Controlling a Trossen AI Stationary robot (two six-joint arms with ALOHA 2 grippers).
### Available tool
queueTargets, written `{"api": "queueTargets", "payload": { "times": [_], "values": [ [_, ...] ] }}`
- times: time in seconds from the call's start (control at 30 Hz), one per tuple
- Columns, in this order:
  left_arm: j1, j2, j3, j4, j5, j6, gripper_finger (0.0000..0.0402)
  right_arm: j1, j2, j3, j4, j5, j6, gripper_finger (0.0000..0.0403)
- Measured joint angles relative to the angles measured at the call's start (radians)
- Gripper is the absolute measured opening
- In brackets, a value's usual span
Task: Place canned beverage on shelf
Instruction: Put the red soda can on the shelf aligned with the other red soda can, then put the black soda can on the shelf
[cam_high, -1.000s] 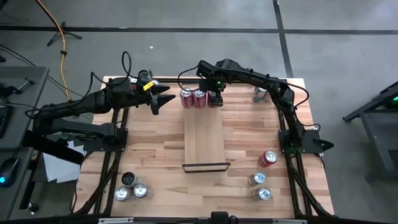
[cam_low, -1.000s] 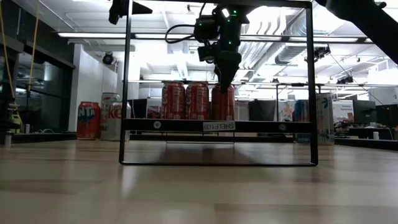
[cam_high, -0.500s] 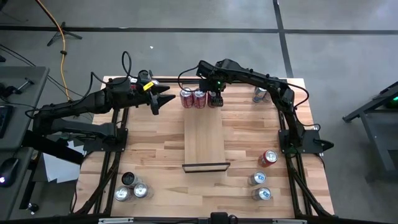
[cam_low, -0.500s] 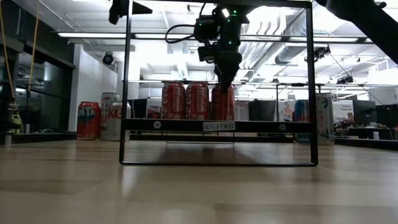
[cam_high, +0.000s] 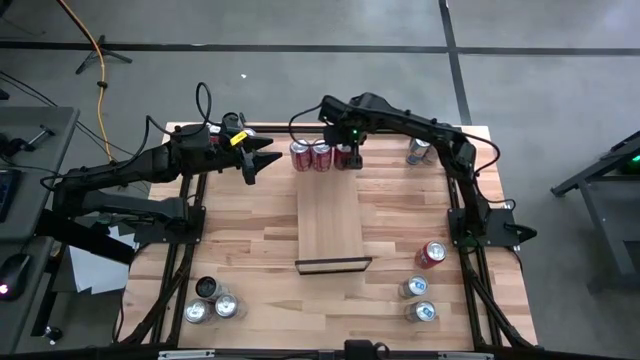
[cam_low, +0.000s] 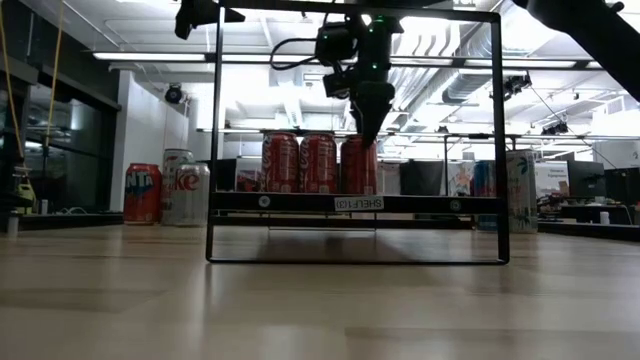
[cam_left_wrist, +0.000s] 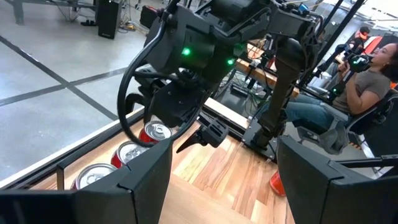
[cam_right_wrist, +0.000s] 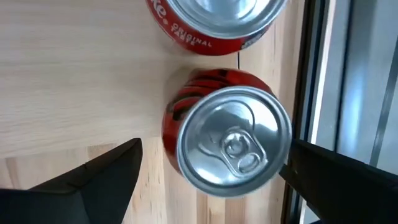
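The right gripper (cam_high: 352, 152) hovers wide open above the third red can (cam_low: 357, 166) on the shelf (cam_high: 330, 215); left gripper (cam_high: 252, 160) waits apart, fingers seemingly parted, empty.

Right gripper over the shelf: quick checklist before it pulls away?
1. Right gripper fingers clear of the third can: cannot tell, a gap shows only on the left side.
2. Third can upright on the shelf: ok.
3. Three red cans in a row at the far end: ok.
4. Can close to the end rail: cannot tell if touching.
5. Left gripper away from the shelf: ok.
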Motion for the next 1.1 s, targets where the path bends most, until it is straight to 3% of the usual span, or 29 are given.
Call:
{"api": "queueTargets", "payload": {
  "times": [0.27, 0.43, 0.73, 1.1],
  "values": [
    [0.000, 0.000, 0.000, 0.000, 0.000, 0.000, 0.0239, 0.000, -0.077, 0.000, -0.041, -0.011, 0.006, 0.0394],
    [0.000, 0.000, 0.000, -0.001, 0.000, 0.000, 0.0239, -0.003, -0.163, 0.000, -0.118, -0.027, 0.091, 0.0394],
    [0.000, 0.000, 0.000, -0.002, 0.000, 0.035, 0.0239, -0.049, -0.363, 0.000, -0.227, -0.392, 0.181, 0.0394],
    [0.000, 0.000, 0.000, -0.001, 0.000, 0.036, 0.0239, -0.050, -0.631, 0.000, -0.226, -0.420, 0.214, 0.0394]
  ]
}}
